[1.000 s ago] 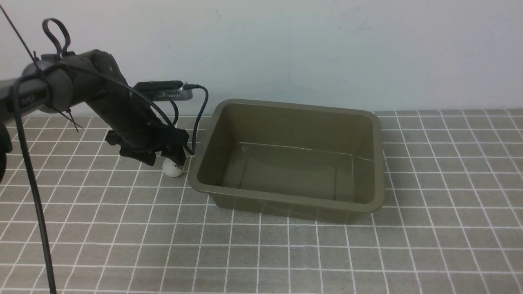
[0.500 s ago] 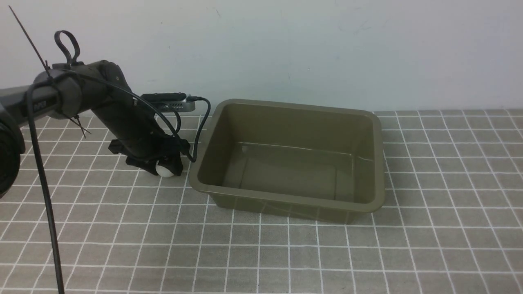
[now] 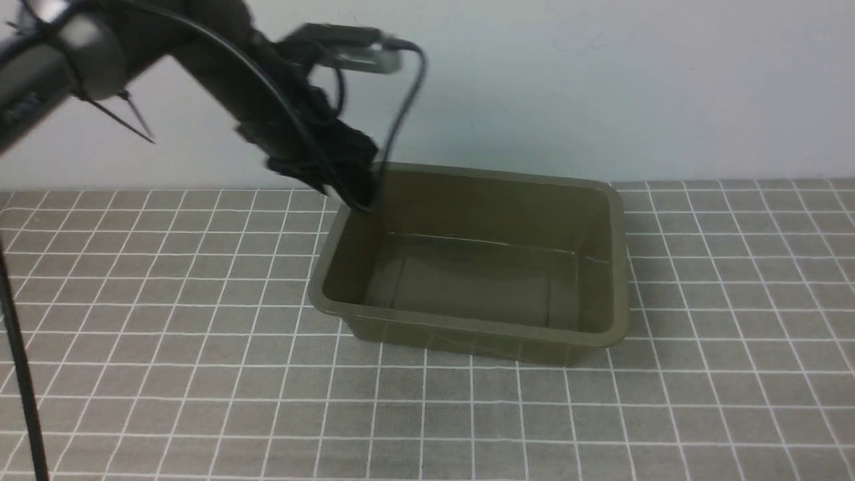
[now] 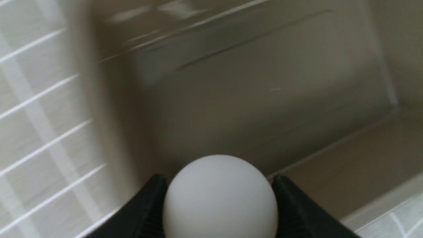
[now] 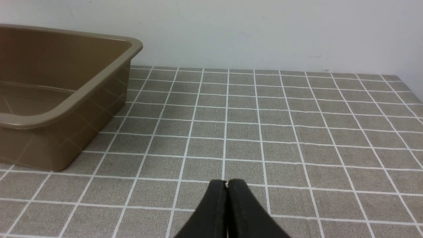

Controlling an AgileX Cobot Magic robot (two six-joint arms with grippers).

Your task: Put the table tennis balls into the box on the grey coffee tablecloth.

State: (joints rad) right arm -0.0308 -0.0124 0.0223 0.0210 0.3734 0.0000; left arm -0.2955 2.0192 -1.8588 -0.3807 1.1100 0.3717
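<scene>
The olive-green box (image 3: 604, 334) stands on the grey coffee tablecloth (image 3: 167, 374). My left gripper (image 3: 357, 194) is raised over the box's far left corner, blurred by motion. In the left wrist view its black fingers (image 4: 148, 205) are shut on the white table tennis ball (image 4: 219, 198), with the box's glossy inside (image 4: 264, 99) below it. The ball is hidden behind the gripper in the front view. My right gripper (image 5: 227, 183) is shut and empty, high over the cloth to the right of the box (image 5: 59, 112); it is out of the front view.
A pale wall (image 3: 601, 87) runs behind the table close to the box's far rim. My left arm's cable (image 3: 404, 113) hangs above the box's far left corner. A thin black cable (image 3: 20, 374) runs down the front view's left edge.
My left gripper has closed on the ball beside the box's left wall, lifted it off the cloth, and carried it up and right to above the box's far left corner.
</scene>
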